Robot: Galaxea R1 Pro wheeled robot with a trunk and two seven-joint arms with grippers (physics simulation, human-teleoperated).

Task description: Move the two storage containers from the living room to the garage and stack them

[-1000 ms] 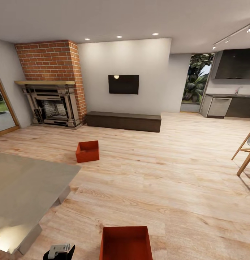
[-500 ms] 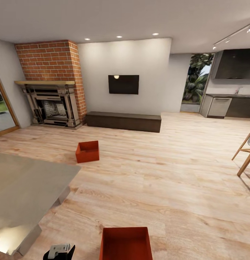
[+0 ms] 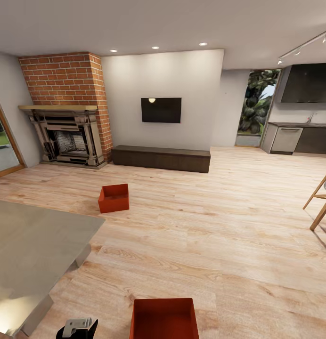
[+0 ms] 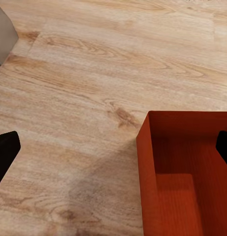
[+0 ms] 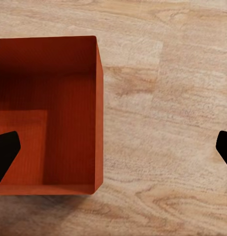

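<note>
Bin near, bin past table

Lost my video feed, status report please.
Both end effectors open, holding nothing. Near storage container on wood floor just ahead, far storage container toward fireplace. Grey table at left.

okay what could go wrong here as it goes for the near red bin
The near storage container has thin walls; in both wrist views the open fingers straddle one wall each, so an uneven pinch might tilt it. The low table sits close beside the left arm and could be bumped. The far container still needs a separate trip.
</note>
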